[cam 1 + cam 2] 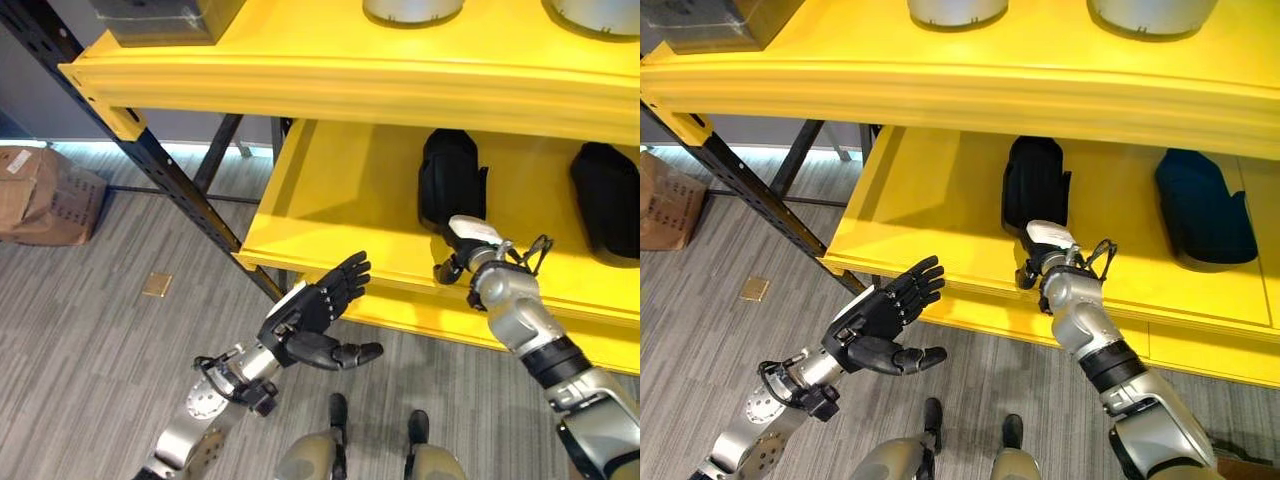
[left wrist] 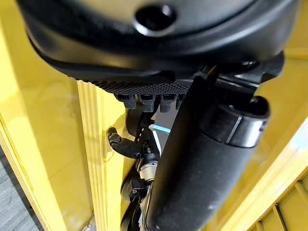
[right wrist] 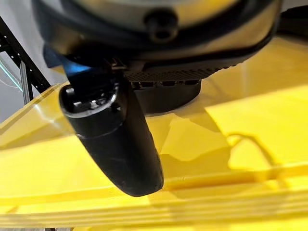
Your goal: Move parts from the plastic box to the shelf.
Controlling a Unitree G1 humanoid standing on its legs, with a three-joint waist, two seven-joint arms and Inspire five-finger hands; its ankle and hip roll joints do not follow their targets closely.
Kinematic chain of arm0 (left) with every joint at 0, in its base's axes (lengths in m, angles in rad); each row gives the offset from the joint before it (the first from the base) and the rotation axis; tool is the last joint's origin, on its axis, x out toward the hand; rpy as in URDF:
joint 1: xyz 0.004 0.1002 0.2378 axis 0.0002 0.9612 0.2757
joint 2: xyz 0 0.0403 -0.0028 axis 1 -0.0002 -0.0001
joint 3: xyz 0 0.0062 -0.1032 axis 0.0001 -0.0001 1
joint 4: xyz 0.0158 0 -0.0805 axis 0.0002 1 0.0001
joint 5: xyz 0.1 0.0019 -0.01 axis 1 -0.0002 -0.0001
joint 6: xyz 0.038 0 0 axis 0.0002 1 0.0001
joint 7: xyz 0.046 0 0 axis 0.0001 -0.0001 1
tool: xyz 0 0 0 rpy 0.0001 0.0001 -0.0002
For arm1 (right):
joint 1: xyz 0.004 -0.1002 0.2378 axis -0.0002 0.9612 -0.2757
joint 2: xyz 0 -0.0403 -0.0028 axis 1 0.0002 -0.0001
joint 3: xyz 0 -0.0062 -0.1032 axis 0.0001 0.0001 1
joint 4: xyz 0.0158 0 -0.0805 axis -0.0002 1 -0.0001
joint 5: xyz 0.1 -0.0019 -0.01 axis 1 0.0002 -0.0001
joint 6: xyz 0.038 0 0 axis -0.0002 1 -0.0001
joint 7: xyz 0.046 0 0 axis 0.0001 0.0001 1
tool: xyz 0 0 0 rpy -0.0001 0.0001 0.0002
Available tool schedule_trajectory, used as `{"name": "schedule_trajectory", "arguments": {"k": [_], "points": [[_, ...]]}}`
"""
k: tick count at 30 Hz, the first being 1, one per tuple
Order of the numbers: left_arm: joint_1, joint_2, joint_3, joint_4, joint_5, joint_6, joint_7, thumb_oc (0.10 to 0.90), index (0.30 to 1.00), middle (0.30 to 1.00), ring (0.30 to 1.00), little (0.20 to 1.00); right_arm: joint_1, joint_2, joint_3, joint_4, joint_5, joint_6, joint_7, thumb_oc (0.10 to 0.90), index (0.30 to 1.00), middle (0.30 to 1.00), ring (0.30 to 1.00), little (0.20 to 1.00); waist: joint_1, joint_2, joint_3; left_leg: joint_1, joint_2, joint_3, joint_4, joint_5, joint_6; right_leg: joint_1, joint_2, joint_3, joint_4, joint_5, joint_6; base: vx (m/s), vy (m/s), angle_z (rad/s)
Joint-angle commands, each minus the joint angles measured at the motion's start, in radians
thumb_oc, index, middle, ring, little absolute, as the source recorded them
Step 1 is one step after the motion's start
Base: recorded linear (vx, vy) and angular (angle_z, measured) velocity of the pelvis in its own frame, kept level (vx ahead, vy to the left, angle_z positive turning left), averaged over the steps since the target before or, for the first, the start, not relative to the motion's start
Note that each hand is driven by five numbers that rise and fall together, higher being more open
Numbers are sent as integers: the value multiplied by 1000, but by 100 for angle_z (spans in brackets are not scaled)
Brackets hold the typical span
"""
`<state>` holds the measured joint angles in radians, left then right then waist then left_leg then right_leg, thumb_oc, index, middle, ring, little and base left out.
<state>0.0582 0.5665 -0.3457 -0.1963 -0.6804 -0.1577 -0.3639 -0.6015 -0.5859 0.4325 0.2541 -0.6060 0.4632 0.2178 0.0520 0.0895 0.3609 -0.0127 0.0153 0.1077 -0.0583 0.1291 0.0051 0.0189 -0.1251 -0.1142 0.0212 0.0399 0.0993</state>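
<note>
You are looking down at the yellow shelf [image 1: 350,190], which is spanning the whole far side of the scene on its dark metal uprights [image 1: 190,190], with an upper level [image 1: 330,75] running across above the lower tray. On that upper level a dark box-like item [image 1: 165,20] is sitting at the far left, and two pale round containers [image 1: 950,10] are standing further right. To the left, on the grey floor [image 1: 90,330], a crumpled cardboard box [image 1: 45,195] is lying well apart from the shelf. On the lower tray two black parts are lying: the left black part [image 1: 1035,185] is resting toward the middle, and the right black part [image 1: 1203,205] is sitting near the right end, apart from the first. Your right hand [image 1: 1045,250] is reaching over the near lip of the lower tray, just beside the near end of the left black part; the right wrist view is showing its thumb stretched out and its fingers mostly hidden, but the hand is open and is not gripping the part. Your left hand [image 1: 320,310] is hovering in front of the shelf, below the tray's near edge, fingers spread and relaxed, holding nothing.
</note>
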Motion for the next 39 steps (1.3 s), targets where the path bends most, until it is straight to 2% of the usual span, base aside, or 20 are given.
{"name": "schedule_trajectory", "arguments": {"k": [1,11,14,17,18,21,29,32,36,39], "points": [[2,-37,68,-103,4,-88,-42,900,1000,1000,1000,1000,13,-8,6,-67,21,-2,-7,900,1000,1000,1000,1000,0,-36,-72,-1,-1,-3,89,-115,-14,-52,-3,-2,104,-50,-22,0,0,0],[8,-44,68,-104,15,-94,-33,900,1000,1000,1000,1000,77,10,-10,-134,-19,4,-49,900,1000,1000,1000,1000,-12,-39,-73,-1,-1,3,91,-119,-10,-56,0,7,105,-50,-20,2,0,-3],[6,-41,66,-106,14,-96,-30,900,1000,1000,1000,1000,83,6,-21,-140,-55,-41,-125,900,1000,1000,1000,1000,-14,-37,-71,-3,-1,4,93,-120,-10,-59,0,9,106,-50,-19,0,0,0],[-6,-36,49,-104,3,-100,-18,900,1000,1000,1000,1000,51,-2,-48,-115,-68,-141,-326,900,1000,1000,1000,1000,-15,-27,-73,-3,-4,4,95,-122,-8,-60,-1,12,108,-51,-19,7,20,-2],[-7,-36,48,-104,2,-100,-18,900,1000,1000,1000,1000,49,-2,-49,-113,-69,-150,-333,900,1000,1000,1000,1000,-15,-26,-73,-3,-4,5,95,-122,-8,-60,-1,12,108,-51,-19,7,32,-1],[-17,-30,32,-107,7,-110,-2,900,1000,1000,1000,1000,31,-8,-73,-100,-87,-232,-432,900,1000,1000,1000,1000,-17,-12,-75,-3,-9,5,95,-125,-8,-63,-5,14,110,-55,-19,8,36,-3],[-25,-21,6,-115,-22,-121,19,900,1000,1000,1000,1000,33,-50,-84,-85,-98,-332,-522,900,1000,1000,1000,1000,-24,17,-77,-3,-20,4,96,-129,-7,-67,-14,14,115,-61,-19,4,51,1],[-32,-18,-2,-114,-39,-125,25,900,1000,1000,1000,1000,25,-64,-79,-101,-93,-422,-552,900,1000,1000,1000,1000,-28,27,-79,0,-24,4,95,-129,-8,-66,-19,13,115,-62,-19,5,46,2],[-31,-18,-11,-117,-42,-127,28,900,1000,1000,1000,1000,26,-66,-65,-119,-91,-461,-550,900,1000,1000,1000,1000,-29,30,-84,3,-25,3,96,-130,-8,-64,-22,11,114,-63,-19,3,8,0],[-32,-21,-16,-118,-39,-126,31,900,1000,1000,1000,1000,20,-64,-54,-128,-89,-465,-545,900,1000,1000,1000,1000,-28,31,-88,5,-26,3,95,-130,-9,-62,-24,10,112,-63,-19,0,0,0]]}}
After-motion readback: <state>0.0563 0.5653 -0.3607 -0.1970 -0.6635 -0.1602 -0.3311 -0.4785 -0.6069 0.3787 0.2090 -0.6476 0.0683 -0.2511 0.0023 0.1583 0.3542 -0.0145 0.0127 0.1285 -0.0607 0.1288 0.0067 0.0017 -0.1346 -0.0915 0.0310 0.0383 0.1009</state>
